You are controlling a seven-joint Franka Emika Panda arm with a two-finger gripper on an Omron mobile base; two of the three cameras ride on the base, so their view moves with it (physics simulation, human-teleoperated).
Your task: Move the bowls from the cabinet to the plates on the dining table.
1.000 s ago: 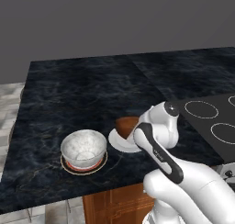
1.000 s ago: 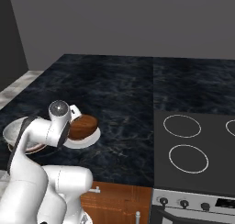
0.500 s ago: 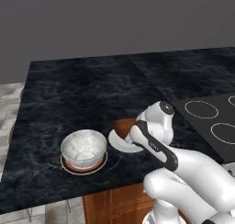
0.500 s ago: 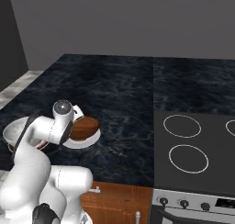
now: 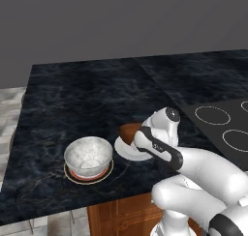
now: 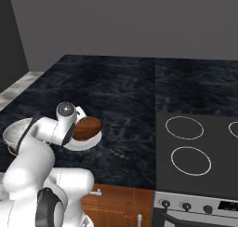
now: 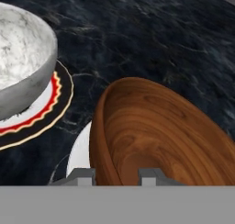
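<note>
Two round bowls, marbled grey (image 5: pixel 88 155) and glossy wood-brown (image 7: pixel 156 136), sit over two plates, the tool (image 7: pixel 117 176) seemingly clamping the brown rim.

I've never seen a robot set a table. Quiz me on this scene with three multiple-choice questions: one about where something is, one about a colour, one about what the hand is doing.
1. Where does the grey marbled bowl sit?
A. on the orange-red plate
B. on the stove
C. on the floor

2. What colour is the plate under the brown bowl?
A. blue
B. white
C. green

3. What is the hand doing?
A. hanging free, far from both bowls
B. pressing a stove knob
C. closed on the brown bowl's rim

Answers: 1 A, the red, dark-rimmed plate shows beneath it. 2 B, a white edge shows around the bowl. 3 C, the hand view shows a finger on each side of the rim.
</note>
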